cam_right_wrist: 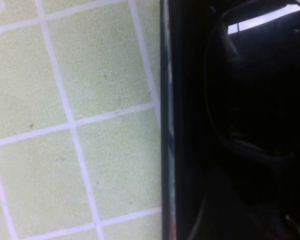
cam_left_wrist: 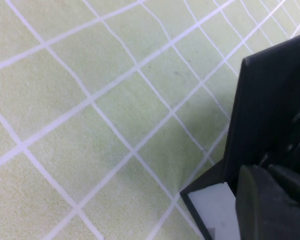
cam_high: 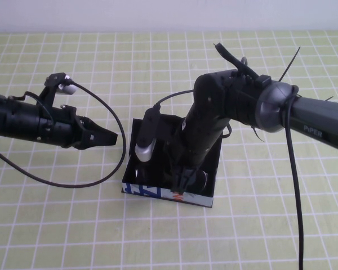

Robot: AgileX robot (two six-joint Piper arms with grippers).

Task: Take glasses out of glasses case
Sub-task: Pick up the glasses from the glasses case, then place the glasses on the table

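Two grippers: right gripper (cam_high: 183, 179) jaws spread inside glasses case (cam_high: 208, 194), "PiPER" arm (cam_high: 318, 122), left gripper (cam_high: 104, 136) jaws closed.

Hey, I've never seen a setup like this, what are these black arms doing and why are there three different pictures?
These are two robot arms at a table with a green checked cloth. One picture looks down from above; the other two come from cameras on each arm's wrist. An open black glasses case sits in the middle, with dark glasses lying inside. The right gripper reaches down into the case, fingers open, nothing lifted yet. The left gripper hovers beside the case's left side, holding nothing that I can see.
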